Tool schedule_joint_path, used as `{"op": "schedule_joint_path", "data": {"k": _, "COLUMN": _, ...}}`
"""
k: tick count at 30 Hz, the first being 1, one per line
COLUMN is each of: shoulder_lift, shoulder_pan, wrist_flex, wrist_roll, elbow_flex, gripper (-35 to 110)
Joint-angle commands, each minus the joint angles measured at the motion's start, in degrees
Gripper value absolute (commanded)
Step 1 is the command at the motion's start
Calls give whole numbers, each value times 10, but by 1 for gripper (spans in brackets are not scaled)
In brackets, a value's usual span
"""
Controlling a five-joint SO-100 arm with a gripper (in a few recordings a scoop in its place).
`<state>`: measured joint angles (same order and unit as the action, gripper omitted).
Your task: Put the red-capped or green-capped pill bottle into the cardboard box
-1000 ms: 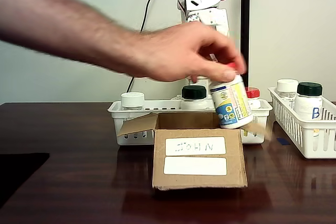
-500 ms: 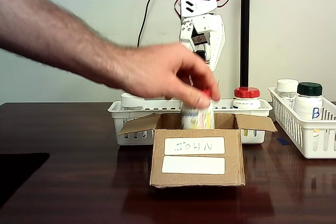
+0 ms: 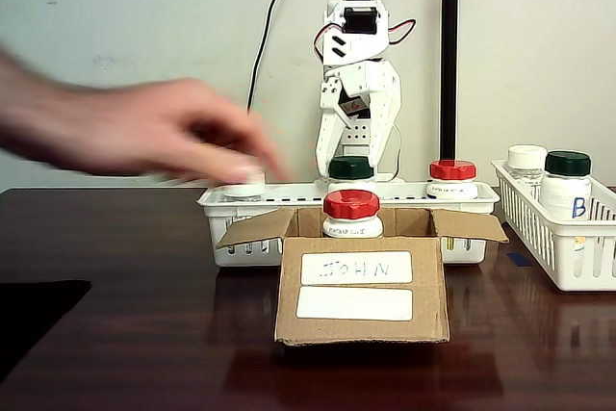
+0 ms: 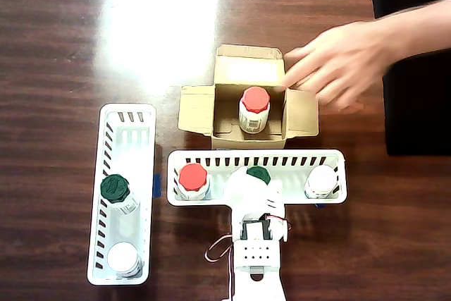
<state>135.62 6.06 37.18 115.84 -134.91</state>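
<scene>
Robot arm (image 3: pixel 358 93) stands behind the long basket (image 3: pixel 217 201), its gripper (image 3: pixel 352 148) lowered right above the green-capped bottle (image 3: pixel 351 168) there, apparently lined up for a pick. The claw is spread, not pinching. A person's hand (image 4: pixel 345 61), blurred, hovers beside the box (image 3: pixel 361 320), whose flaps are folded out to leave the top open. One red-capped bottle (image 4: pixel 254 107) stands upright inside the box, so one valid placement looks done. The green-capped bottle sits mid-basket between a second red-capped bottle (image 3: pixel 452 178) and a white-capped bottle (image 4: pixel 321 181). A side basket (image 3: pixel 539 218) holds two more. The table (image 3: pixel 115 334) is dark, glossy wood, the wall behind it plain and pale.
</scene>
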Motion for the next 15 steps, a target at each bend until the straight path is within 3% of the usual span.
{"op": "schedule_joint_path", "data": {"k": 1, "shoulder_lift": 35, "shoulder_pan": 4, "wrist_flex": -25, "wrist_roll": 6, "elbow_flex": -15, "gripper": 52}}
{"op": "schedule_joint_path", "data": {"k": 15, "shoulder_lift": -82, "shoulder_pan": -26, "wrist_flex": -156, "wrist_roll": -4, "elbow_flex": -12, "gripper": 52}}
